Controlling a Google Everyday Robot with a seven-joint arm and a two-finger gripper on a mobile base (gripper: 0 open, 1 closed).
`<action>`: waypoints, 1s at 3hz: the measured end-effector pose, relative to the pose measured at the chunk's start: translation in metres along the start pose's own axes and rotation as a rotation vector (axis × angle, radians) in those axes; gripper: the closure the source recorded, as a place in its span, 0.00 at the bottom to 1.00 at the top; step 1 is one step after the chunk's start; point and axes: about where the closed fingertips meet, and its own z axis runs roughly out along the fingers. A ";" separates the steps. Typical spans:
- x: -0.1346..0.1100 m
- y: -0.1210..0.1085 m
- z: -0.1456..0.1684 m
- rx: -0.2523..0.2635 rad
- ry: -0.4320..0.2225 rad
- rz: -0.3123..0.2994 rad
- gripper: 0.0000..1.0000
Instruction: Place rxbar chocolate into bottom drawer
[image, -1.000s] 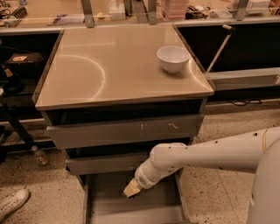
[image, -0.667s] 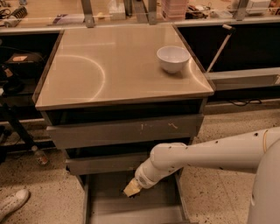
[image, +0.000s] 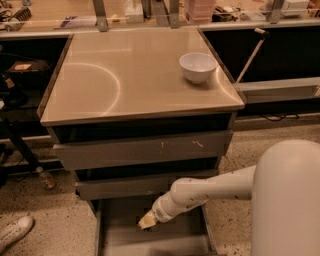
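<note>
The bottom drawer (image: 120, 239) is pulled out at floor level under the cabinet; its flat grey floor and low left wall (image: 98, 230) show. My gripper (image: 147, 221), a pale tip on the end of my white arm (image: 210, 190), hangs low over the drawer's middle, just in front of the plain middle drawer (image: 125, 186). The rxbar chocolate does not show anywhere; it may be hidden at the gripper tip.
A white bowl (image: 198, 67) stands on the steel cabinet top (image: 125, 75) at the back right. The scratched top drawer front (image: 145, 149) is closed. A white shoe (image: 14, 232) is on the floor at the left. My white body (image: 287, 200) fills the lower right.
</note>
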 end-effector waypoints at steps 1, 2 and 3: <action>0.011 -0.022 0.044 -0.039 -0.035 0.041 1.00; 0.016 -0.021 0.054 -0.052 -0.029 0.054 1.00; 0.016 -0.021 0.054 -0.052 -0.029 0.053 1.00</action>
